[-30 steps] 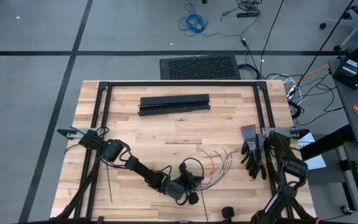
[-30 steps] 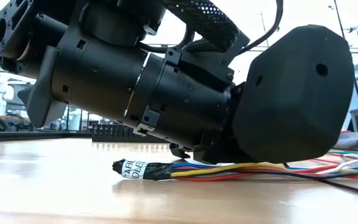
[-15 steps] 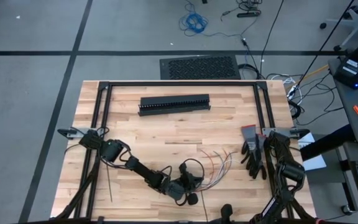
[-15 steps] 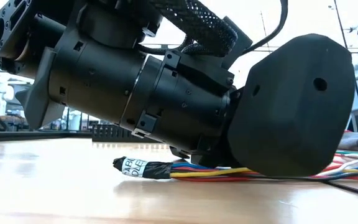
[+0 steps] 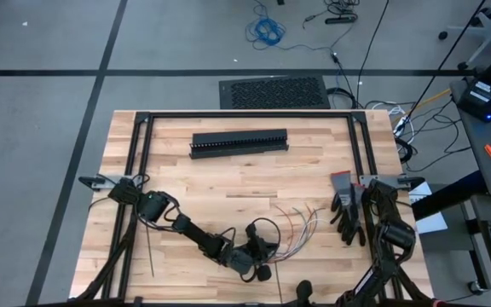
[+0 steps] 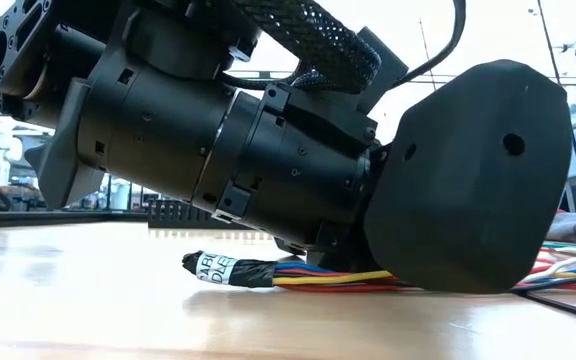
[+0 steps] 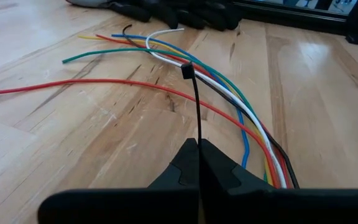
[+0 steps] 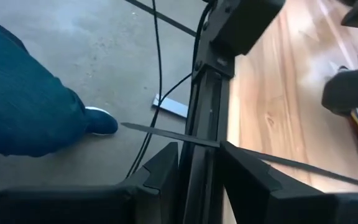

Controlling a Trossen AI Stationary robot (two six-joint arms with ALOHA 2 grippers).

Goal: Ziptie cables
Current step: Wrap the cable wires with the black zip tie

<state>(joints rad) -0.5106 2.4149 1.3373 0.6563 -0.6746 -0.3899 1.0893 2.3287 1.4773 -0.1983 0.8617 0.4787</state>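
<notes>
Near the front edge of the wooden table [image 5: 228, 175], the left gripper [image 5: 261, 256] is lying low over the cables [image 5: 301, 223], its arm stretching across from the left side. Its 2 fingers [image 7: 219, 176] are pressed together, pinching a thin black ziptie [image 7: 195, 118] that is standing up between them, its small square head hanging just above the wires. The cables are fanning out across the wood toward the right in red, green, blue, yellow, white and black strands. From table height, the bundle's wrapped end, bearing a white label [image 6: 214, 268], is sticking out from under the big dark wrist, with the coloured wires running on beneath it.

The right gripper [image 8: 199, 158] is sitting at the table's front edge, right of the middle, over the black frame rail [image 8: 207, 99]. Its 2 fingers [image 8: 163, 165] are standing slightly apart with the tail of the left gripper's ziptie [image 8: 166, 134] lying across their tips; whether they are gripping it I cannot tell. Beyond it, a person's blue trouser leg and shoe [image 8: 101, 121] are showing on the grey floor.

A black slotted duct [image 5: 239, 142] is lying toward the far side of the table, well apart from the cables.
</notes>
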